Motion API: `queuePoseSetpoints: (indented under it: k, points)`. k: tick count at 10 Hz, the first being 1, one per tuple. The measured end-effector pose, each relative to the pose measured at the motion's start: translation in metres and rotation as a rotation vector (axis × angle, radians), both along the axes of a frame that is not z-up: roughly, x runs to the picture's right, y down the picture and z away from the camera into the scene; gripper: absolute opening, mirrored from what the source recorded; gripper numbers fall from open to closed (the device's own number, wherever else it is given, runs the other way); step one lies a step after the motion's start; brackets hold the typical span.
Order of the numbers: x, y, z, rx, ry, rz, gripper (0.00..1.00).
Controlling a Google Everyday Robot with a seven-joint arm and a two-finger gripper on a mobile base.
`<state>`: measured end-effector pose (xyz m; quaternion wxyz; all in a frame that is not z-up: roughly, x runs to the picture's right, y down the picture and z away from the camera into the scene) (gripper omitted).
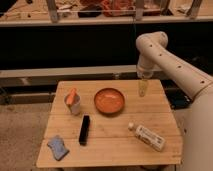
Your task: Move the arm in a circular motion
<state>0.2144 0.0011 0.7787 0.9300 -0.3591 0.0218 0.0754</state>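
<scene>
The arm (170,62) comes in from the right, elbow up high, and drops straight down over the far right corner of the wooden table (115,135). My guess is it's held up there so it can sweep a circle without clipping anything. The orange bowl (109,100) sits mid-table toward the far edge, and a white bottle (148,137) lies on its side by the right edge. The gripper (143,88) hangs at that far right corner holding nothing; can't tell if it's wide or narrow. There's a cup (74,105) toward the left edge, a black bar (84,130) in front of it, and a blue sponge (58,147) in the near left corner.
</scene>
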Motion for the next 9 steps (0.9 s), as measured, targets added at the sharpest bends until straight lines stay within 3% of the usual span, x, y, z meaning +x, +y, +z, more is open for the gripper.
queuePoseSetpoints:
  k: [6,7,9]
  points:
    - [0.062,0.054,-0.019,-0.012,0.072,0.084,0.80]
    - [0.073,0.067,-0.026,-0.011,0.085,0.097,0.80]
    - [0.098,0.110,-0.058,-0.004,0.120,0.124,0.80]
